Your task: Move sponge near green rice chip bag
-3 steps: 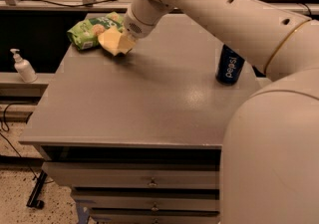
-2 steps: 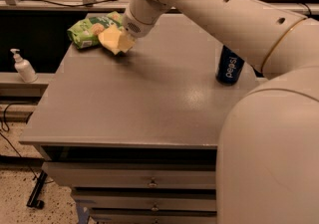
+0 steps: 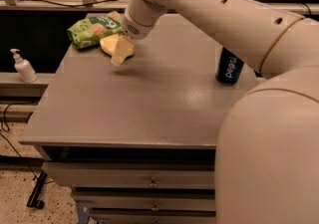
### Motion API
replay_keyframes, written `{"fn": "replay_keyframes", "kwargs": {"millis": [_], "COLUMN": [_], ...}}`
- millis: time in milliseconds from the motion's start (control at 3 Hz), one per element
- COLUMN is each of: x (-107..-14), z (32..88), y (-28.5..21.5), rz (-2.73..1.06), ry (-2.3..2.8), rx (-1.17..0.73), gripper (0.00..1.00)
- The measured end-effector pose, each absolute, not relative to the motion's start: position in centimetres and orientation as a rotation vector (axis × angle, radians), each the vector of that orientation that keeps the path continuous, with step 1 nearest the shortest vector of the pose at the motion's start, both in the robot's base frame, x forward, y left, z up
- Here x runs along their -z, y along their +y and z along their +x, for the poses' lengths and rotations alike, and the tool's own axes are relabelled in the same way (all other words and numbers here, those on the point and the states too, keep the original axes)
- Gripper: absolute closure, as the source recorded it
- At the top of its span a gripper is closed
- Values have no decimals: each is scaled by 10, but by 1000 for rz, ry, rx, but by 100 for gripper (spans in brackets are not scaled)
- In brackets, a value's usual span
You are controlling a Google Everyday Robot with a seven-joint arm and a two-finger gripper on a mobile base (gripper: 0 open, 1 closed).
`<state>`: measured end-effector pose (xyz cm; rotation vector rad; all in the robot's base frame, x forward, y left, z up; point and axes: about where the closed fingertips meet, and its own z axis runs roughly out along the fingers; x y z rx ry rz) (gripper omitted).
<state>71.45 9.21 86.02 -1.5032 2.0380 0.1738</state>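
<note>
Sponge (image 3: 110, 44) drag-off risk

It's lying on the table just beside the green rice chip bag (image 3: 93, 28), gripper (image 3: 121, 53) right on it. Can't tell if it's clamped or released; backing off while clamped hauls it away.

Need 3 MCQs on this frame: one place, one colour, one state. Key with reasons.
1. The sponge lies:
A) beside the green rice chip bag
B) at the table's near edge
C) on the floor

2. The can is:
A) red
B) blue
C) silver

3. The can is:
A) lying down
B) crushed
C) upright

Key:
1 A: the sponge lies next to the bag at the table's far left corner, with the gripper at it.
2 B: its body is dark blue.
3 C: it stands on its base.
</note>
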Motion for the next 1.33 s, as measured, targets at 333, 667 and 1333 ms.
{"fn": "replay_keyframes", "kwargs": {"millis": [333,667,1333], "x": [-865,-891,-955], "z": [713,705,668], "y": [87,68,-18], "rz": [-1494,-1494,-1501], "ry": [2029,1992,1818], "rx": [-171,-196,-382], "gripper": [0,0,0]}}
